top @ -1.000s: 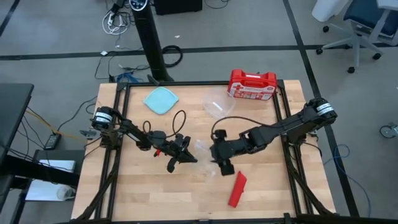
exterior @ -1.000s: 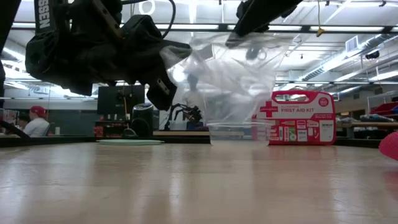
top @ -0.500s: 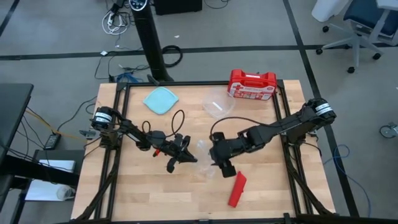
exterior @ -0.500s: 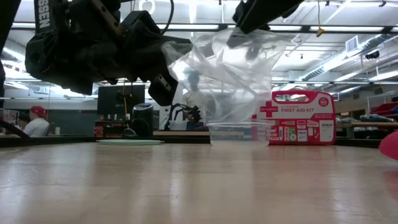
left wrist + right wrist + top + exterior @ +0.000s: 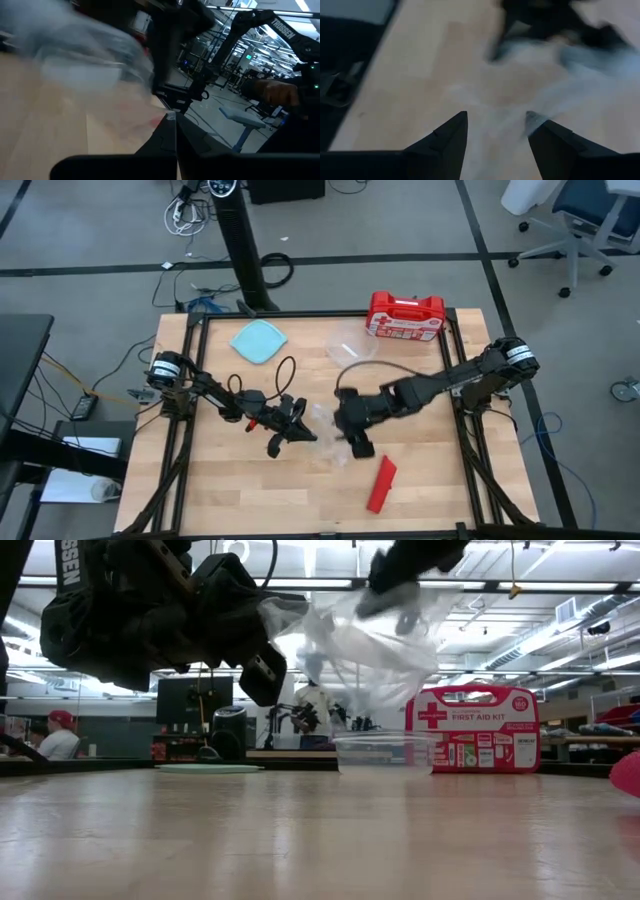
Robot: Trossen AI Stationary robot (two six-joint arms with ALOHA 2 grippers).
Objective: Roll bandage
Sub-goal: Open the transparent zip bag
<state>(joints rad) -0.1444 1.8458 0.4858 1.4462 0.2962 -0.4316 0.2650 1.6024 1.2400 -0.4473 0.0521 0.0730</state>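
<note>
Left claw (image 5: 292,430) is pinching the clear plastic bag (image 5: 325,420) mid-tabletop (image 5: 210,480), fingers pressed together. Right claw (image 5: 352,442) is hovering at the bag's other side, fingers spread. Bandage (image 5: 381,483) is lying just beyond the right claw toward the front edge, long axis running near-to-far, open room around it. Right arm is nearer.

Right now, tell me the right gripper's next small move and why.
Probably close the right gripper on the clear bag's edge. Its fingers stand apart at the plastic, while the left gripper, shut, holds the bag's other side off the table. The red bandage lies loose nearby, outside the bag.
</note>
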